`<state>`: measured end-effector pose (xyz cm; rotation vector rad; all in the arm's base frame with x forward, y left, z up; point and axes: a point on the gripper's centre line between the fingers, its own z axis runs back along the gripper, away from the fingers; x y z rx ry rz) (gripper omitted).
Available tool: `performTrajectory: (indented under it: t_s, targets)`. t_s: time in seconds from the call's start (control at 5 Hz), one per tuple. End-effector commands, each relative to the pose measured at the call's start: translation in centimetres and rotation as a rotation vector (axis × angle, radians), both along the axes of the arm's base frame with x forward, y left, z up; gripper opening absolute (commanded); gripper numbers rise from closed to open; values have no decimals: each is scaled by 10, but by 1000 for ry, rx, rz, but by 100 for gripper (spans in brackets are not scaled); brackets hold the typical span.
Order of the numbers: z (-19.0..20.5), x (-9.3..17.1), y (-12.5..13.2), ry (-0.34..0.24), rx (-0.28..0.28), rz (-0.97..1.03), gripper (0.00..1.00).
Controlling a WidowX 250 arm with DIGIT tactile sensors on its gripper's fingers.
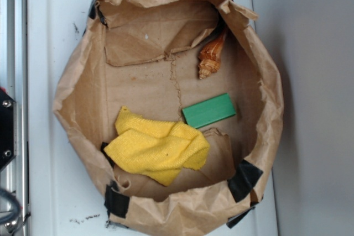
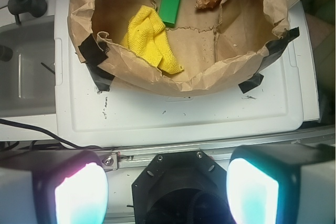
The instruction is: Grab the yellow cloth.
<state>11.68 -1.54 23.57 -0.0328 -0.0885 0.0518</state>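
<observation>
Worktop: a white plastic lid-like surface [image 1: 44, 109], scuffed with dark marks near its lower edge in the exterior view.
Paper bag: a brown paper bag [image 1: 72, 75] rolled down into a wide, crumpled basin that covers most of the worktop, patched with black tape [image 1: 244, 179] at several places on the rim.
Yellow cloth: the yellow cloth [image 1: 157, 146] lies rumpled on the bag's floor, toward the worktop's lower-left corner in the exterior view; one edge rests against the bag's inner wall.
Green block: a flat green block [image 1: 209, 110] lies just beside the cloth, toward the worktop's right edge; whether they touch cannot be told.
Shell: an orange-brown spiral shell [image 1: 211, 56] leans against the bag wall toward the upper-right corner, well apart from the cloth.
Gripper: the gripper [image 2: 167, 190] is outside the bag, off the worktop's edge, holding nothing; its two lit fingers [image 2: 81, 192] stand wide apart, released.
</observation>
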Motion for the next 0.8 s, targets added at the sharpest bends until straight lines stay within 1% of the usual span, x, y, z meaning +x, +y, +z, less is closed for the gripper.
performTrajectory:
  t_s: [0.0, 0.2, 0.4, 0.6]
  targets:
    - [0, 0, 0, 0, 0, 0, 100]
    - [1, 27, -15, 12, -19, 52, 100]
    - [-6, 60, -20, -28, -49, 121, 100]
    - [-17, 91, -17, -77, -71, 148, 100]
